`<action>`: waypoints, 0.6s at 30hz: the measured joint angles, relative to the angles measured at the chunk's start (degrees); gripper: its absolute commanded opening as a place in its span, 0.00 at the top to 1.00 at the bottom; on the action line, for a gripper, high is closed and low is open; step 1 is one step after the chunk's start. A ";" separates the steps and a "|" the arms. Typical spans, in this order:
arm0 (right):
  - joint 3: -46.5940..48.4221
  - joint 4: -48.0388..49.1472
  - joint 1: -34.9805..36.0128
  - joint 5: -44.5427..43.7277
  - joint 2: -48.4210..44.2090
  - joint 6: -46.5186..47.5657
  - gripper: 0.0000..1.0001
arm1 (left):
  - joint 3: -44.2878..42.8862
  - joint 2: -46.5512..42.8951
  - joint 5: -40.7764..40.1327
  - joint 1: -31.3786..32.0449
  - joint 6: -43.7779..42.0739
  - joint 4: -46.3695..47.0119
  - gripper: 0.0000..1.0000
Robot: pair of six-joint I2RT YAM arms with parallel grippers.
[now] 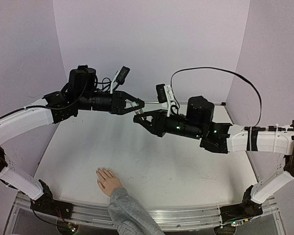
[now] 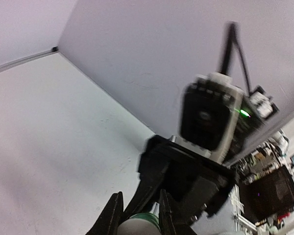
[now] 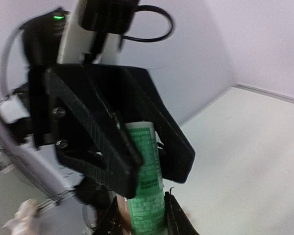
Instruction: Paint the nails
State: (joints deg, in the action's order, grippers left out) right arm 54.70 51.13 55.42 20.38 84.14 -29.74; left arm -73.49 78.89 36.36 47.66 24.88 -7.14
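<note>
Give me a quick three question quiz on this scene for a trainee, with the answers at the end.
1. What colour is the label on the bottle?
2. Where is the mannequin hand? A) flat on the table, at its near edge; B) leaning on the far wall; C) inside a box.
3. True or false: only the left hand grips the bottle.
Key: 1 green; 2 A; 3 false, the right hand is shut on it too, and the two hold it in mid-air.
</note>
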 measured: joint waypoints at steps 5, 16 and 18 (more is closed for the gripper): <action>9.55 -19.37 9.25 -37.40 3.32 9.51 1.00 | -4.83 3.65 -12.35 0.98 2.73 -7.28 1.00; 10.62 -21.11 10.32 -45.42 7.74 18.56 0.72 | -6.36 6.69 -17.59 1.75 3.48 -12.11 1.00; 8.63 -19.54 8.63 -39.23 6.51 18.82 0.49 | -6.36 6.64 -17.38 1.81 3.37 -12.52 1.00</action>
State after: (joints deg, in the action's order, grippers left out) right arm 63.33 31.59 64.05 -18.85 90.65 -10.92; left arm -79.85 85.54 18.98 49.47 28.25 -19.66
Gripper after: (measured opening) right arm 0.253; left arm 0.240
